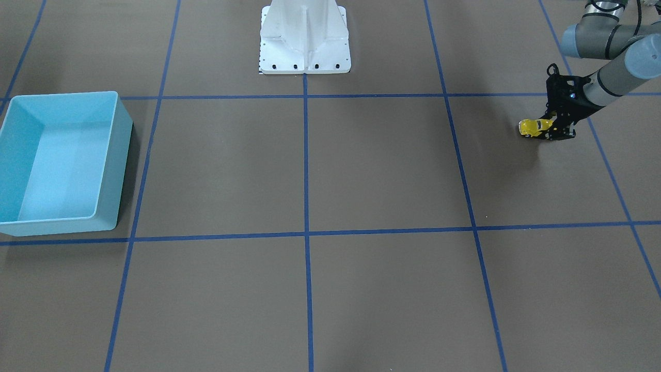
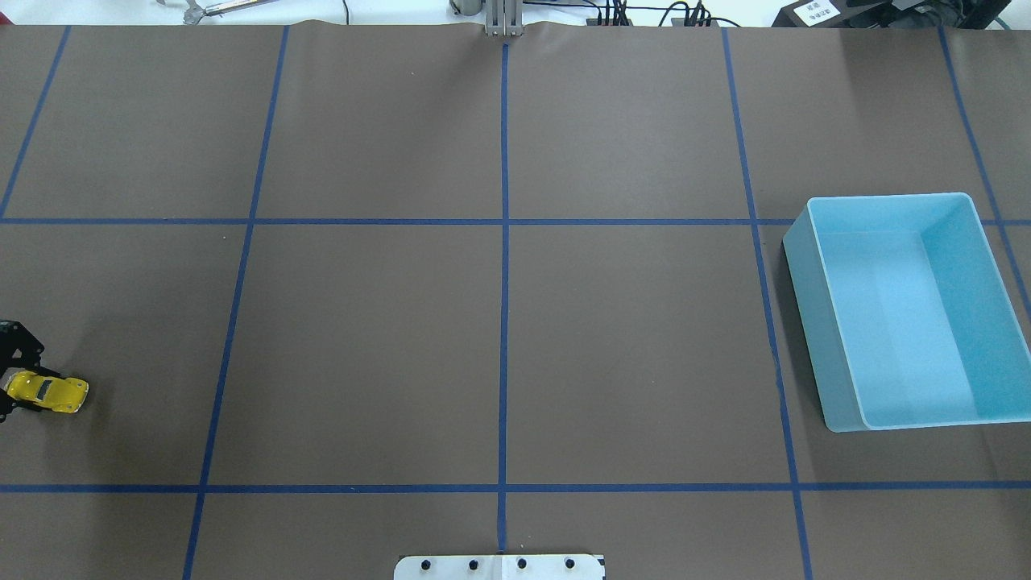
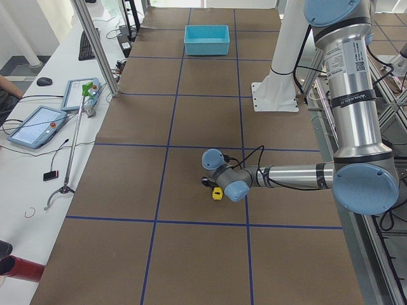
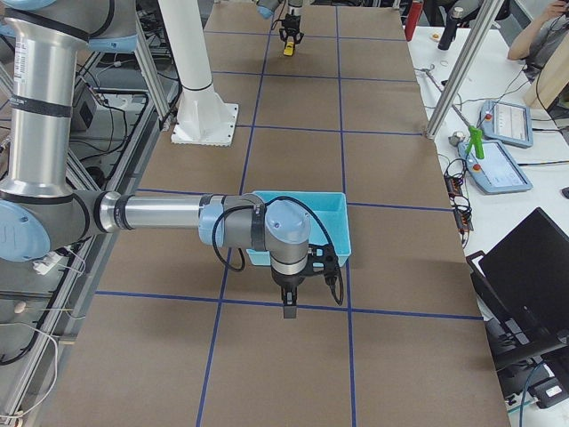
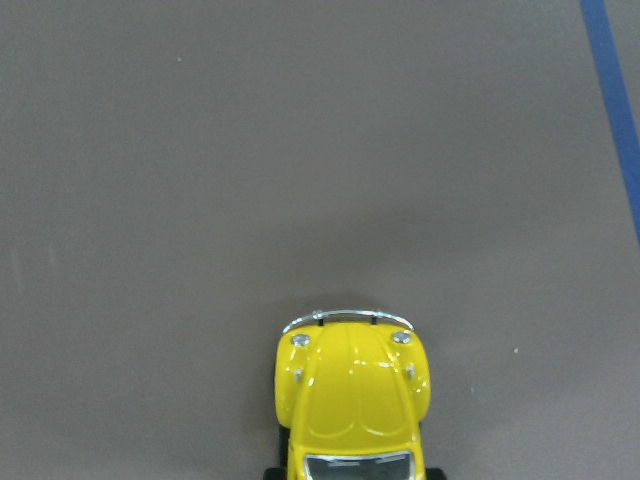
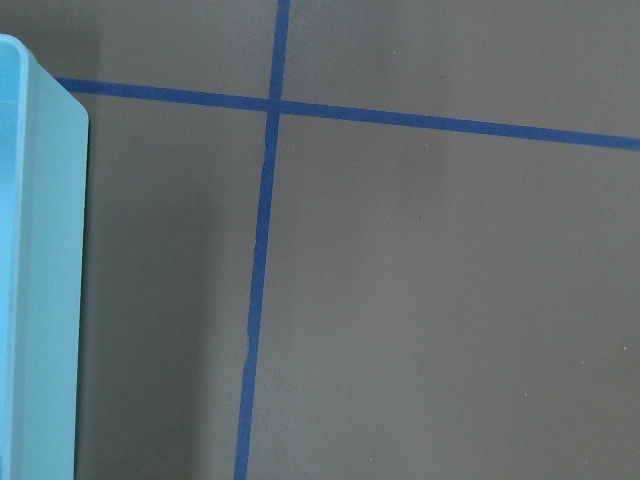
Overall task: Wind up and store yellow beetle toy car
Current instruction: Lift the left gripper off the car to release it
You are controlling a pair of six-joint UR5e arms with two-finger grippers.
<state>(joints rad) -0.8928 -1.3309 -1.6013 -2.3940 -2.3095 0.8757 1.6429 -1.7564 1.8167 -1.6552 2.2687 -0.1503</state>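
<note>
The yellow beetle toy car [image 1: 531, 127] sits on the brown table at the robot's far left, also seen in the overhead view [image 2: 52, 391]. My left gripper [image 1: 552, 129] is low at the table and shut on the car's rear. The left wrist view shows only the car's hood [image 5: 352, 395] pointing away from the gripper. The light blue bin [image 1: 122, 165] stands empty at the far right of the table [image 2: 813, 322]. My right gripper [image 4: 289, 307] hangs just beside the bin [image 4: 343, 238]; I cannot tell whether it is open or shut.
Blue tape lines divide the brown table into squares. The white robot base [image 1: 304, 41] stands at the table's near middle. The bin's outer wall [image 6: 40, 300] fills the left edge of the right wrist view. Operator gear lies on a side bench [image 3: 44, 124].
</note>
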